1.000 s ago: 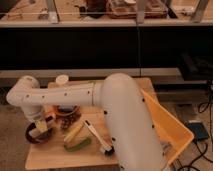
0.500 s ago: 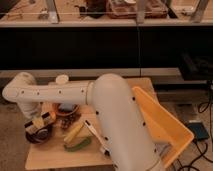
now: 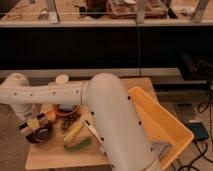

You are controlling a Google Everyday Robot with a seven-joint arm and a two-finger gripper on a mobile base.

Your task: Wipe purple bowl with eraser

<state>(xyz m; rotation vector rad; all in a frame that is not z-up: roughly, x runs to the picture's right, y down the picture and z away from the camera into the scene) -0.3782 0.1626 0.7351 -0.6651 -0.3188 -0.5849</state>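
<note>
Hardly shifted from half a second ago, our gripper sits at lower left, clamped on the eraser, right over the purple bowl on the counter. We see a cucumber to its right and a yellow bin farther right.

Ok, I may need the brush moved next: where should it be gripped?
Probably take the brush by its white handle, from above, jaws across its narrow width: it lies flat on the table beside the cucumber. The gripper is at the purple bowl, holding the eraser.
</note>
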